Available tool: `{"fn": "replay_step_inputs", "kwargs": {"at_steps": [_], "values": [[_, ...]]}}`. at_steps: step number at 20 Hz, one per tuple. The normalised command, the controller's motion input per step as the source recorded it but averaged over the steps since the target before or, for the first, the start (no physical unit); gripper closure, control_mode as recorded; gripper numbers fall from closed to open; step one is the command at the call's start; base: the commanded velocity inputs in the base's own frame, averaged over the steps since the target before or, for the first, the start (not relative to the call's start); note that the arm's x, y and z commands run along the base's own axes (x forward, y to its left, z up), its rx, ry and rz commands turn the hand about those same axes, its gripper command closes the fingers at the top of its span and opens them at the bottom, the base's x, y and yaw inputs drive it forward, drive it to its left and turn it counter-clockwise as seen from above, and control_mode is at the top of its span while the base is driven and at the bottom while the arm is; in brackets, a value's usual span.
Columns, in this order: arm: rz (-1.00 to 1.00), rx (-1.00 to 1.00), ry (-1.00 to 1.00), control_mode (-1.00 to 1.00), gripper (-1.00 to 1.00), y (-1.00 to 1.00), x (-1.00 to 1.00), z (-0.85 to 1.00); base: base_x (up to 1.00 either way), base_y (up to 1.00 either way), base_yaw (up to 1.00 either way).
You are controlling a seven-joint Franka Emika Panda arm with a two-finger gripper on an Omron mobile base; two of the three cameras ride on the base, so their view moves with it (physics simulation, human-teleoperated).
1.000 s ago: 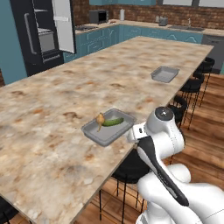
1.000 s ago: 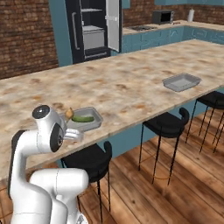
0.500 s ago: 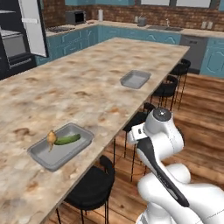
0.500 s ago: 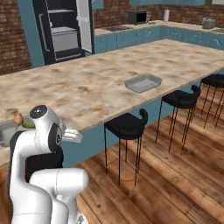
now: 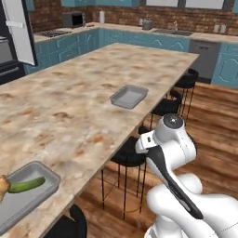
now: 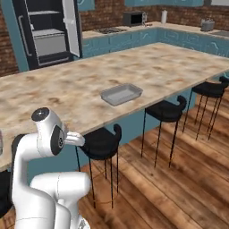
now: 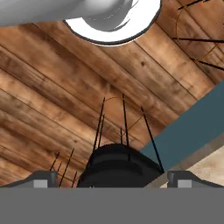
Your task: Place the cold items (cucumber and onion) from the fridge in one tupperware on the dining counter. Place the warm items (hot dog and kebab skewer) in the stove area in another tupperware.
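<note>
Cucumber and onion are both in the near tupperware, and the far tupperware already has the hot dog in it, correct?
Not quite. The far tupperware on the dining counter is empty, as the left base view and right base view show. The rest holds: the cucumber lies in the near tupperware, with the onion at its edge of the frame.
</note>
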Motion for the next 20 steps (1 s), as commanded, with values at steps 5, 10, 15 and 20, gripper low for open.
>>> {"fn": "replay_step_inputs", "kwargs": {"at_steps": [5,10,15,20], "values": [[0.00,0.00,0.00,1.00,-1.00,0.00,0.00,0.00,0.88,-1.00,0.00],[0.00,0.00,0.00,1.00,-1.00,0.00,0.00,0.00,0.76,-1.00,0.00],[0.00,0.00,0.00,1.00,-1.00,0.00,0.00,0.00,0.65,-1.00,0.00],[0.00,0.00,0.00,1.00,-1.00,0.00,0.00,0.00,0.53,-1.00,0.00]]}}
